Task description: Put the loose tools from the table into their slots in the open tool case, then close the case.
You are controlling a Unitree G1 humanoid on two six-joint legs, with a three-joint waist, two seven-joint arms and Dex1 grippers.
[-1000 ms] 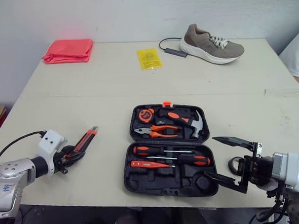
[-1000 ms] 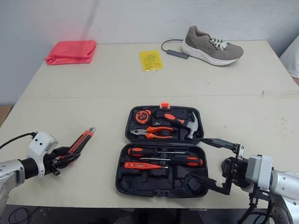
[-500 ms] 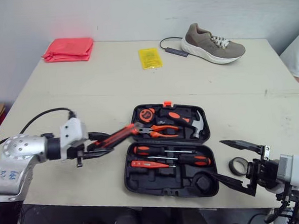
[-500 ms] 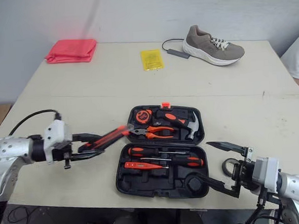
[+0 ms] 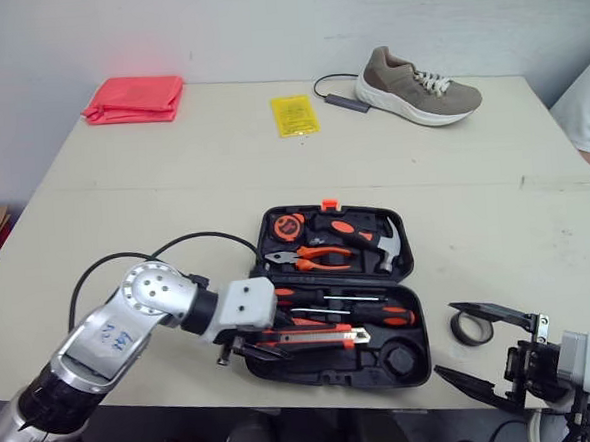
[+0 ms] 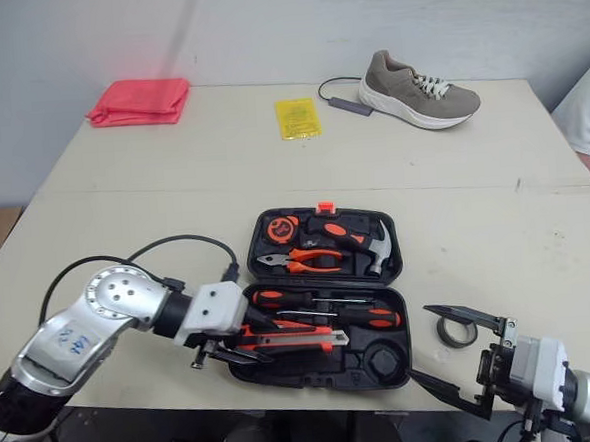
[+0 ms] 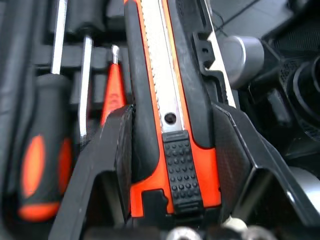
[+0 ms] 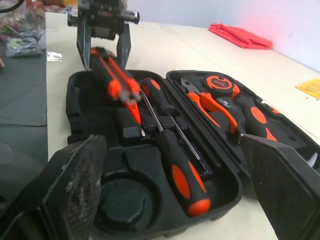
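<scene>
A pale bench (image 5: 173, 188) is set against a white wall, and the open tool case (image 5: 314, 368) is laid flat near its front edge. An orange and black utility knife (image 5: 317, 334) is held lengthwise over the case's near half, just beside the screwdrivers (image 5: 325, 299), and is clamped between the fingers of the left tool (image 5: 260, 340). Pliers (image 5: 312, 257) and a hammer (image 5: 371, 238) are seated in the far half. The right tool (image 5: 445, 339) is spread wide off the case's right near corner, with a tape roll (image 5: 456, 329) lying just beside it. A shoe (image 5: 417, 85), a yellow packet (image 5: 295, 116) and a red cloth (image 5: 135, 97) are seen along the far edge
</scene>
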